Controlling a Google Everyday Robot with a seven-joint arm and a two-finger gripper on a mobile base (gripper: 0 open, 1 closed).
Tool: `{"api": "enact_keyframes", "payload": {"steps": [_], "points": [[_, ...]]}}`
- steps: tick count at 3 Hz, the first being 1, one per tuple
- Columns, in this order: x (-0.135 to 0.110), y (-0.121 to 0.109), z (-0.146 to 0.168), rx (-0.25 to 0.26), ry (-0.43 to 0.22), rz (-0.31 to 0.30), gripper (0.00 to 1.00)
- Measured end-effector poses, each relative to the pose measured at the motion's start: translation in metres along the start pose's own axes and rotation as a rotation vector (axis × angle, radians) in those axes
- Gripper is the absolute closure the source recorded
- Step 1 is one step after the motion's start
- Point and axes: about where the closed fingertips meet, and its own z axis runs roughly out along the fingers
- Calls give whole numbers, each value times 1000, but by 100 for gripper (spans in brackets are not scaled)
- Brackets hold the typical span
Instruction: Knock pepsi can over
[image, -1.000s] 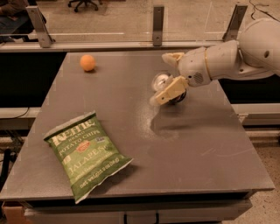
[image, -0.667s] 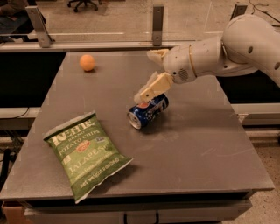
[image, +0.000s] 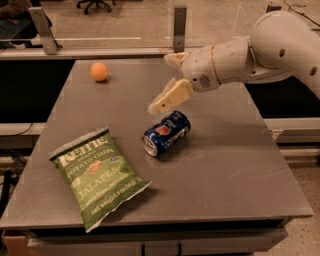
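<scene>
The pepsi can (image: 166, 133), dark blue with a silver top and a round red-white-blue logo, lies on its side near the middle of the grey table (image: 235, 165), its top pointing front-left. My gripper (image: 168, 79) hovers just above and behind the can, not touching it. Its fingers are spread apart and empty, the lower tan finger (image: 170, 97) closest to the can.
A green Kettle jalapeño chip bag (image: 97, 176) lies flat at the front left. An orange ball (image: 99, 71) sits at the back left. My white arm (image: 260, 52) reaches in from the right. A rail with metal posts (image: 180, 27) runs behind the table.
The can went from upright under the gripper to lying on its side. The gripper has since moved left and lifted slightly away from it.
</scene>
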Motion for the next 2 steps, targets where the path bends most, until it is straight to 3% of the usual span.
{"api": "enact_keyframes", "payload": {"steps": [2], "points": [[37, -52, -86, 150, 145, -58, 0]]}}
